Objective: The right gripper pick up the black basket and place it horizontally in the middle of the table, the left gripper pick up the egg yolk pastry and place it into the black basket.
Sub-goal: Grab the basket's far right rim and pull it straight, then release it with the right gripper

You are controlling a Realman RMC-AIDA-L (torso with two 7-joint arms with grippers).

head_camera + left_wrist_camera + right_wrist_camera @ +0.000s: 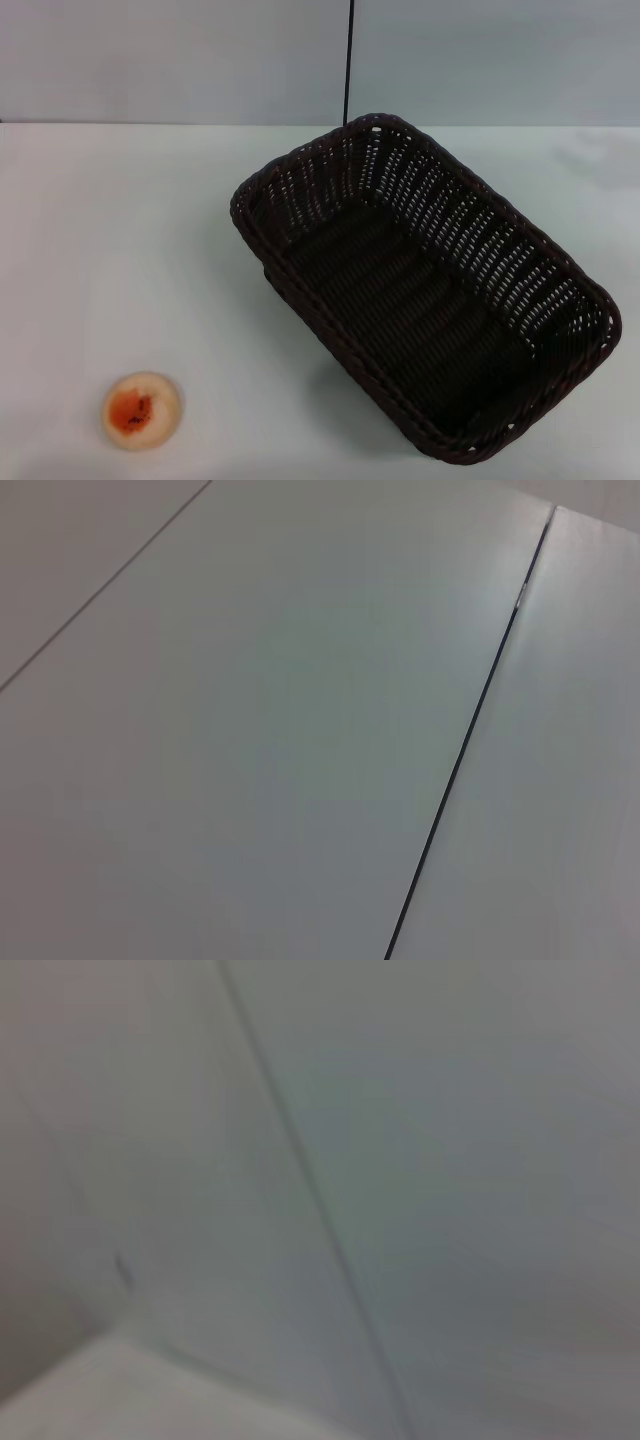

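The black basket [425, 285] lies on the white table [130, 230], right of centre, turned diagonally with one end toward the back and the other toward the front right. It is empty. The egg yolk pastry [142, 410] sits on the table at the front left, well apart from the basket. Neither gripper shows in the head view. Both wrist views show only plain pale panels with a dark seam, and no fingers.
A pale wall with a thin dark vertical seam [348, 60] stands behind the table's far edge. Bare table surface lies between the pastry and the basket.
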